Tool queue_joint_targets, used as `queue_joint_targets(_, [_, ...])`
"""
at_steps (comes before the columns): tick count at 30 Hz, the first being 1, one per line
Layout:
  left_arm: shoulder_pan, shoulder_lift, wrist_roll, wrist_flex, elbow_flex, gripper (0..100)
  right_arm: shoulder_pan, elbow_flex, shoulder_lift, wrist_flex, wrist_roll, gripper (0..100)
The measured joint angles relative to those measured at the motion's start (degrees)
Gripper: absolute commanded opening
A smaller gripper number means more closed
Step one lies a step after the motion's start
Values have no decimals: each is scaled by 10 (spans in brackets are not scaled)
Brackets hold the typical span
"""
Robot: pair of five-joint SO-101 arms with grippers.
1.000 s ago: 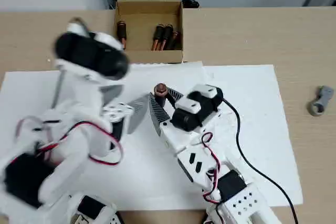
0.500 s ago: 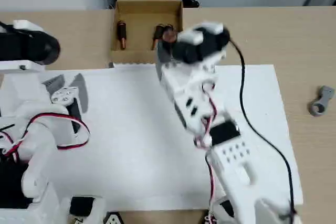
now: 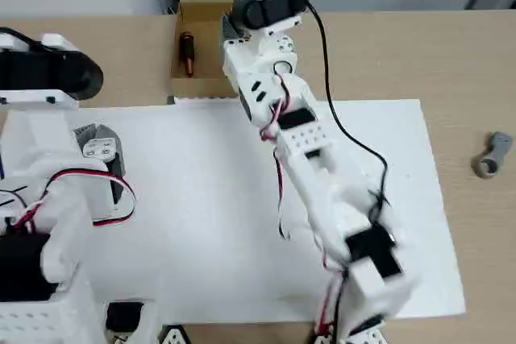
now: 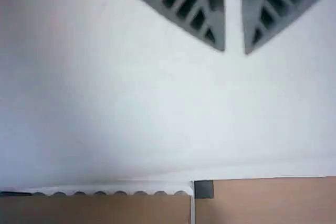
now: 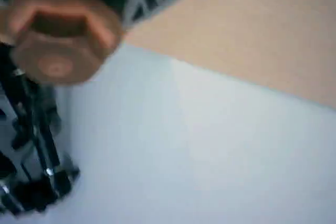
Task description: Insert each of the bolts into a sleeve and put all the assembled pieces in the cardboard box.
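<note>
right wrist view: right gripper [image 5: 100,3] holds bolt [image 5: 60,40]

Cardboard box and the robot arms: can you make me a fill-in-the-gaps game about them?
1. The right arm reaches over the cardboard box with a copper-headed ___ in its jaws.
2. The left arm is above the big white sheet of ___.
3. In the part of the box not hidden by the arm, there is ___ finished piece.

Missing words: bolt; paper; one.
</note>
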Motion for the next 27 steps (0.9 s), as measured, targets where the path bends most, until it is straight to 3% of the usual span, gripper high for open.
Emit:
queue_joint_targets(9, [0,0,-4,1,0,5,30,-187,245,0,0,31])
queue_joint_targets(15, [0,0,-4,1,0,5,26,-194,262,0,0,188])
queue_joint_targets(27, [0,0,-7,1,0,5,27,-216,252,32,-1,180])
